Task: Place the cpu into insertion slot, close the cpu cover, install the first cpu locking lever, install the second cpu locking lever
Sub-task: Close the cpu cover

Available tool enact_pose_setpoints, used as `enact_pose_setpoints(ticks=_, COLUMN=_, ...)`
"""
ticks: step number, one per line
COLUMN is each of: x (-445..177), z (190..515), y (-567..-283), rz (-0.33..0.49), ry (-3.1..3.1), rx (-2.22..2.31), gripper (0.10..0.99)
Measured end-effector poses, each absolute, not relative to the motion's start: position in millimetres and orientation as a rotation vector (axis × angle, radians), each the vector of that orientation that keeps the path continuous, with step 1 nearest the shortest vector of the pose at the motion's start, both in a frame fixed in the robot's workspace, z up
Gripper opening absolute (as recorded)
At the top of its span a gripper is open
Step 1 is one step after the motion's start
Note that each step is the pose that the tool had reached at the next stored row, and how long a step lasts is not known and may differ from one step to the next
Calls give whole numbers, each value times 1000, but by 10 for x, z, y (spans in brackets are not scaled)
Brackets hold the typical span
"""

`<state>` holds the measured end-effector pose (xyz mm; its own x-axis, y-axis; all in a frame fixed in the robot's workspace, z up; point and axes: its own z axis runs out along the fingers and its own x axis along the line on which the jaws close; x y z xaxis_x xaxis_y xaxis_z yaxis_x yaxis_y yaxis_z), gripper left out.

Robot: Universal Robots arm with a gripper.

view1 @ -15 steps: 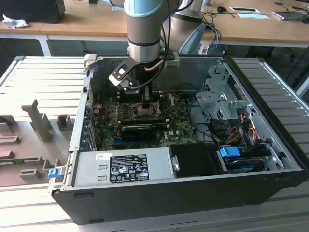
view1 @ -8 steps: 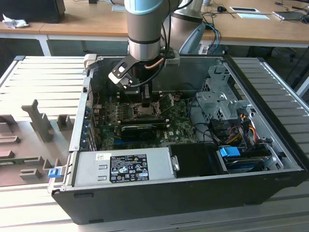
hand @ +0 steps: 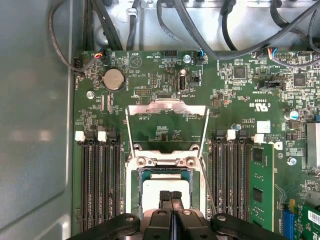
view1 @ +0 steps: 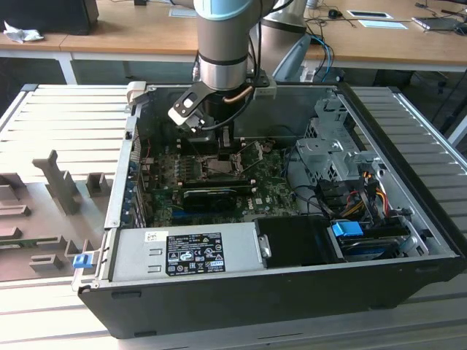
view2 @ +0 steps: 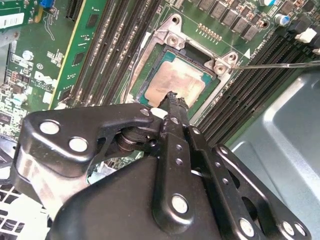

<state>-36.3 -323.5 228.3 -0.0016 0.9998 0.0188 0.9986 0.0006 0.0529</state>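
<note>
One cpu (hand: 151, 189) in the insertion slot (hand: 141, 176), one gripper (hand: 170, 196) with fingers pressed together over it; first wrist view: one cpu cover (hand: 167, 106) open beside the slot.

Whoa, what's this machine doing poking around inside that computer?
A robot arm is reaching down into an open computer case. Its gripper, fingers together, sits right over the cpu, which lies in the insertion slot on the green motherboard. The cpu cover is swung open, away from the chip, so the socket is not closed yet.
</note>
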Motion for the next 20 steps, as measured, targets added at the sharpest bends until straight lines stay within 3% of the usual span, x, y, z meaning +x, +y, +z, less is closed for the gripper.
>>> enact_pose_setpoints(ticks=20, x=-308, z=2515, y=-3233, rz=79, ry=2205, rx=2202, gripper=106)
